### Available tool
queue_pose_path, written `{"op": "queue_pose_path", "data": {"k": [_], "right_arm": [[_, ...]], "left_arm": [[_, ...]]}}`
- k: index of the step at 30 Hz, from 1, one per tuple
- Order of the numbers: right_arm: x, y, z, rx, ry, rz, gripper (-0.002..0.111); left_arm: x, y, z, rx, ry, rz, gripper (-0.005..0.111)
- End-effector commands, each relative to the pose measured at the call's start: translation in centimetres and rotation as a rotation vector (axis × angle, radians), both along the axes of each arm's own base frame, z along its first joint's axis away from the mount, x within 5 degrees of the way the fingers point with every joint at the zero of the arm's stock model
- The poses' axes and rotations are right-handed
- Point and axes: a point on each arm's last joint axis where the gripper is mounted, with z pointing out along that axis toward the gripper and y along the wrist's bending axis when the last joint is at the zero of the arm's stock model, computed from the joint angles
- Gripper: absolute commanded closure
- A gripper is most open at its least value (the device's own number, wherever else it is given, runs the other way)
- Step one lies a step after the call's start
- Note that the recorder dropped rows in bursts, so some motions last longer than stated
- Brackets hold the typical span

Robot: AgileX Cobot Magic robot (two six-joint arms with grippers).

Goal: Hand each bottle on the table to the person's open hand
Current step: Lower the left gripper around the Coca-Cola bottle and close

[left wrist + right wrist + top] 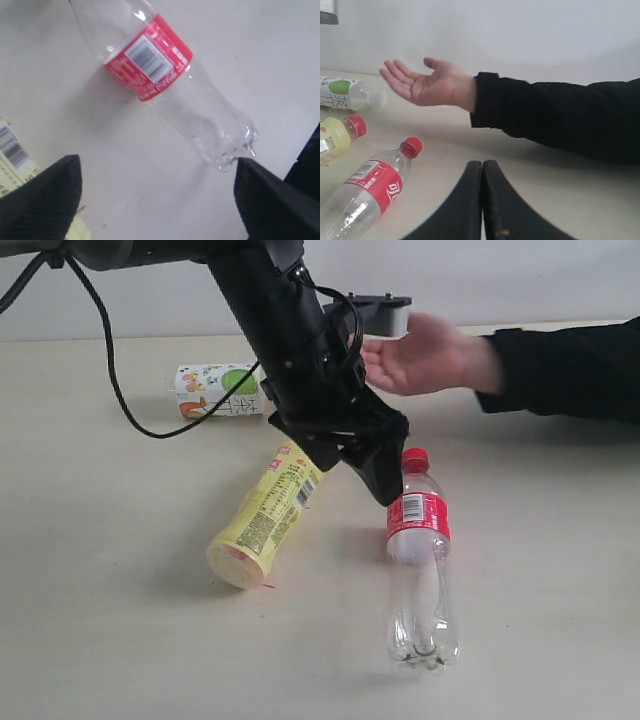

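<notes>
My left gripper [358, 480] hangs open well above the table [120, 640], with only bare tabletop between its fingers [50, 200]. It sits between the yellow bottle [262, 520] and the clear bottle with red cap and label [420, 540], both lying down. In the left wrist view the clear bottle [165, 75] has its base beside one fingertip. The green-white labelled bottle with a white cap [215, 390] lies at the back left. The person's open hand [425, 355] is held palm up above the table's far side. My right gripper [482, 167] is shut and empty.
The person's black-sleeved arm [565, 370] reaches in from the right along the table's far edge. A grey block [385, 312] is part of the left arm's wrist. A black cable [120, 390] droops from the left arm over the table's left side.
</notes>
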Motion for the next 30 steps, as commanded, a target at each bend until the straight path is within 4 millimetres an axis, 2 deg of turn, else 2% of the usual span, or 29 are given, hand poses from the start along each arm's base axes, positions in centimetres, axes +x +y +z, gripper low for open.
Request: {"op": "queue_pose_path", "data": {"k": [1, 9, 13, 18, 23, 27, 30], "right_arm": [[0.0, 0.0, -0.1, -0.007, -0.006, -0.003, 0.108], [0.0, 0.0, -0.1, -0.007, -0.006, -0.003, 0.108], [0.0, 0.0, -0.1, -0.007, -0.006, -0.003, 0.108], [0.0, 0.0, -0.1, -0.007, -0.006, -0.003, 0.108], [0.0, 0.0, -0.1, -0.007, -0.006, -0.003, 0.108], [0.0, 0.0, -0.1, -0.007, -0.006, -0.003, 0.108], [0.0, 0.0, -0.1, -0.007, -0.006, -0.003, 0.108]], "left_arm": [[-1.6, -0.1, 0.5, -0.004, 0.014, -0.022, 0.037], [-3.1, -0.5, 0.9, -0.033, 0.029, -0.026, 0.036], [-4.3, -2.0, 0.9, -0.060, 0.031, -0.021, 0.036], [-5.8, -4.0, 0.6, -0.036, -0.052, 0.048, 0.036], [-6.6, -5.4, 0.1, 0.052, -0.215, 0.213, 0.036], [-7.1, -6.4, -0.4, 0.073, -0.280, 0.347, 0.036], [-7.2, -7.3, -1.7, 0.061, -0.286, 0.413, 0.036]]}}
